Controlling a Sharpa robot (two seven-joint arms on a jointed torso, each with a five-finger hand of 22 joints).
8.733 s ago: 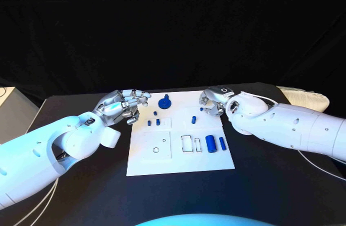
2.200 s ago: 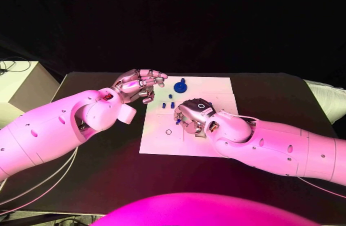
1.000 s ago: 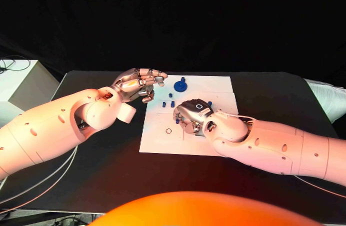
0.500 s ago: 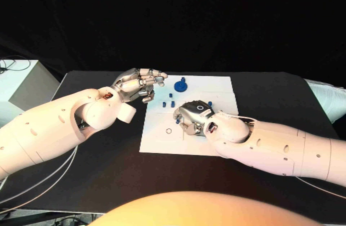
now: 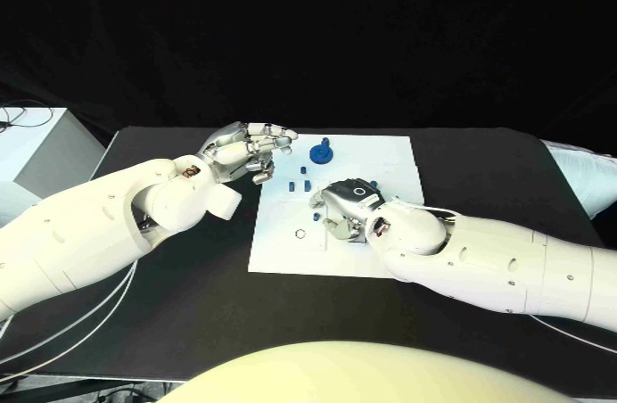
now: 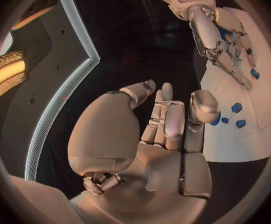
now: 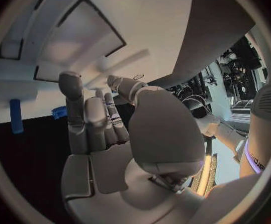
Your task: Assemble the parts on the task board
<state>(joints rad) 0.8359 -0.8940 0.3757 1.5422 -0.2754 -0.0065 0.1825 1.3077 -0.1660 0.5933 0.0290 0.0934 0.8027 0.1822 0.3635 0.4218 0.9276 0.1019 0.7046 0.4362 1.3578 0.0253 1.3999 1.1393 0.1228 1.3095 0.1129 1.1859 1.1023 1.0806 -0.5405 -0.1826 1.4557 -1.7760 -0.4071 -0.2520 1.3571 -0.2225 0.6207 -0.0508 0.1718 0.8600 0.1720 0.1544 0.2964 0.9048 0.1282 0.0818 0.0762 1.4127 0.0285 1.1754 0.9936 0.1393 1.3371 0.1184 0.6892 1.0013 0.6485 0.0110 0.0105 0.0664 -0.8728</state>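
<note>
Fingers of the right hand (image 5: 342, 212) sit over the middle of the white board (image 5: 276, 259), curled downward, barely shifted from half a second ago; they have let go of a small blue part. That suggests a placing step, just finished. Farther off, small blue parts (image 5: 300, 186) lie on the board, with a round blue piece (image 5: 322, 153) near its far edge. The left hand (image 5: 247, 152) hovers beside that edge, fingers loosely curled, empty, as before.
</note>
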